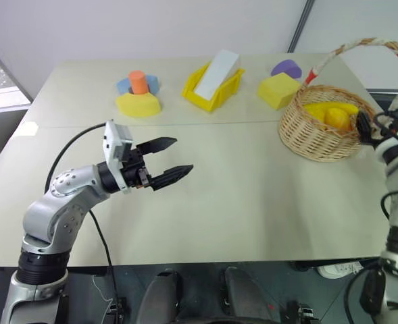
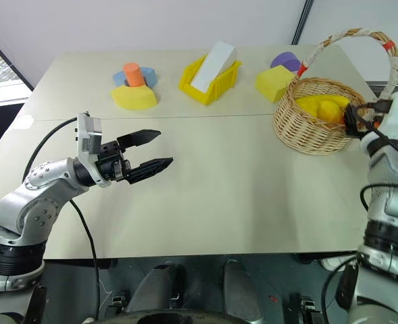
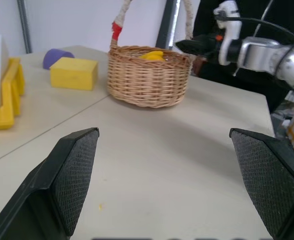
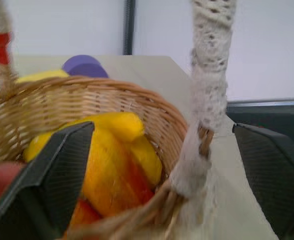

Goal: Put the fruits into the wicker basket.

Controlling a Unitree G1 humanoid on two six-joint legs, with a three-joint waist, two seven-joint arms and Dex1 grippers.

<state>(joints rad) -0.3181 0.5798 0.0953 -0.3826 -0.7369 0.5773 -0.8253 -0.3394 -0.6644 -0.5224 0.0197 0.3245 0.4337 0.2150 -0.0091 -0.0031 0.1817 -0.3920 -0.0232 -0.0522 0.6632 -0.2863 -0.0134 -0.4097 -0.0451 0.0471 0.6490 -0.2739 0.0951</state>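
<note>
The wicker basket (image 1: 311, 143) stands at the table's right, its white handle with red bands (image 1: 361, 46) arching over it. Inside lie the fruits (image 1: 334, 115): glossy yellow ones and a yellow-orange mango with a red blush (image 4: 107, 172). My right gripper (image 2: 353, 120) is open at the basket's right rim, level with it. In the right wrist view the base of the handle (image 4: 206, 100) rises between the wide-apart fingers, which touch nothing. My left gripper (image 1: 184, 155) hovers open and empty over the bare table at the middle left, pointing toward the basket.
Along the back of the table sit a yellow plastic bin with a white box (image 1: 212, 84), a yellow foam block (image 1: 278, 90) and a purple one (image 1: 286, 67) close behind the basket, and a pile of yellow, orange and blue foam shapes (image 1: 139, 98).
</note>
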